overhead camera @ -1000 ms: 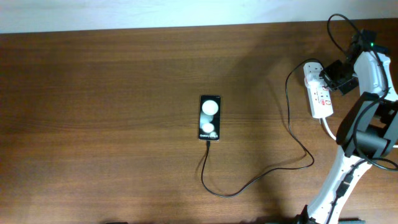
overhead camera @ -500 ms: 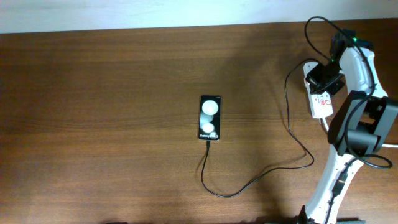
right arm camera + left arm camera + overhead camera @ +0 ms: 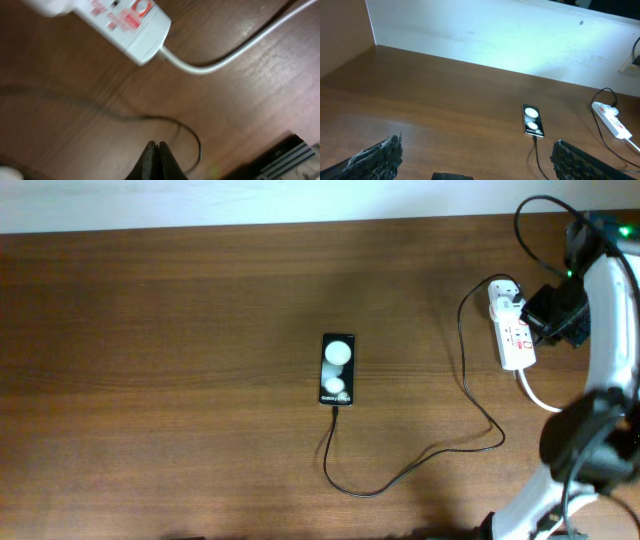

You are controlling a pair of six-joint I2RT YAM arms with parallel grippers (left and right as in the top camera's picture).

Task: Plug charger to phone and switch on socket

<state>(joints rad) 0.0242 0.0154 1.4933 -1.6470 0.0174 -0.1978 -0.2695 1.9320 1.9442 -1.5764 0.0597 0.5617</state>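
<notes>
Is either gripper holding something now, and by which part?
Nothing is held: the right gripper is shut empty near the socket, the left gripper open.

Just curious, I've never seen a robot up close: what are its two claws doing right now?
Left gripper: open, holding nothing.
Right gripper: shut, holding nothing.

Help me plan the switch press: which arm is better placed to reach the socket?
Right. The right gripper hangs beside the socket, seen close up in its wrist view; from the left gripper the socket looks small and distant.
</notes>
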